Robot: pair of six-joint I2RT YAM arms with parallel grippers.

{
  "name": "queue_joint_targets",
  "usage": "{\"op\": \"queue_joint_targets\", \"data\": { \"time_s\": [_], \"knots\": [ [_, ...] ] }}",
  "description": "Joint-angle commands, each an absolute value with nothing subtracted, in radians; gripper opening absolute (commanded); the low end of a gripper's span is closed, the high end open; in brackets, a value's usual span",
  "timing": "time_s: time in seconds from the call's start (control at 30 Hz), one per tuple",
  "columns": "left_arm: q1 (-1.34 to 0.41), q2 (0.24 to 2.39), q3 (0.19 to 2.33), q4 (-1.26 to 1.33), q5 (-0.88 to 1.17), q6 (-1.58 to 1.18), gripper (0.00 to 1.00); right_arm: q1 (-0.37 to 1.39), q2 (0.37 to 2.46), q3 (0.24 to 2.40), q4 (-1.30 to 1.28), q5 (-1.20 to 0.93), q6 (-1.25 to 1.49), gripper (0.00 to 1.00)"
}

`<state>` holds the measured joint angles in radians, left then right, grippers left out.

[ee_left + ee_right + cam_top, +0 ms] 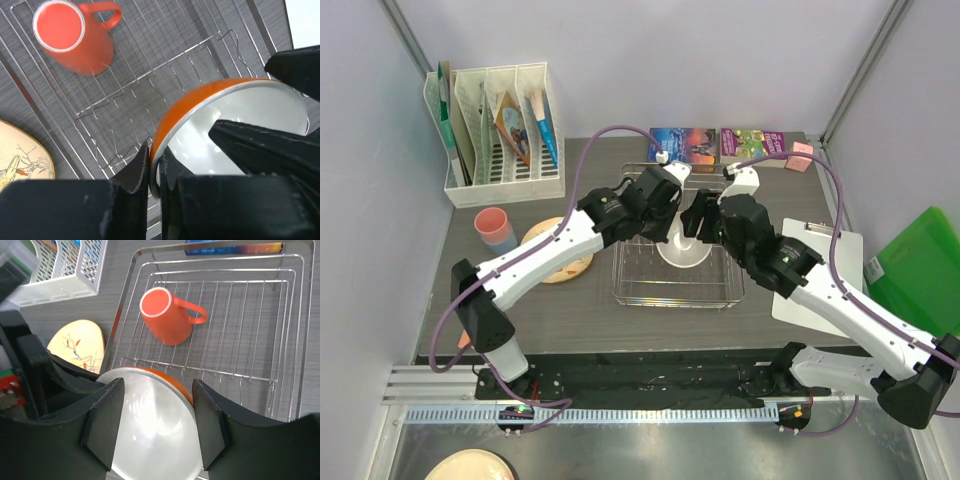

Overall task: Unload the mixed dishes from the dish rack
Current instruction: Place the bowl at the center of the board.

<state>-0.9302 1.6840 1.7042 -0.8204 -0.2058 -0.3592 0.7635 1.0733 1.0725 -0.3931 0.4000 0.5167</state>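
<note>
The orange bowl with white inside hangs tilted over the silver wire dish rack. My left gripper is shut on its rim, one finger outside and one inside. My right gripper is open, its fingers standing on either side of the bowl, the right one close to the orange edge. An orange handled mug lies in the rack. The cream floral plate rests on the table left of the rack. The pink cup sits stacked in the light blue cup beyond the plate.
A white slotted file organiser with papers stands at the back left. Two books lie behind the rack. A white board is under my right arm, with a green folder past the table's right edge.
</note>
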Motion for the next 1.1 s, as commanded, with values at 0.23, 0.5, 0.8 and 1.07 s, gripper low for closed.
{"op": "queue_joint_targets", "data": {
  "time_s": [0.23, 0.5, 0.8, 1.07],
  "knots": [
    [-0.917, 1.674, 1.749, -0.798, -0.193, -0.373, 0.00, 0.765, 1.005, 0.994, -0.397, 0.365, 0.574, 0.58],
    [-0.902, 1.658, 1.744, -0.802, -0.213, -0.374, 0.00, 0.764, 0.986, 0.953, -0.413, 0.324, 0.592, 0.29],
    [-0.902, 1.638, 1.736, -0.790, -0.201, -0.377, 0.00, 0.764, 1.051, 0.956, -0.414, 0.262, 0.578, 0.33],
    [-0.902, 1.597, 1.703, -0.781, -0.230, -0.371, 0.00, 0.765, 1.109, 0.965, -0.405, 0.247, 0.571, 0.01]
  ]
}}
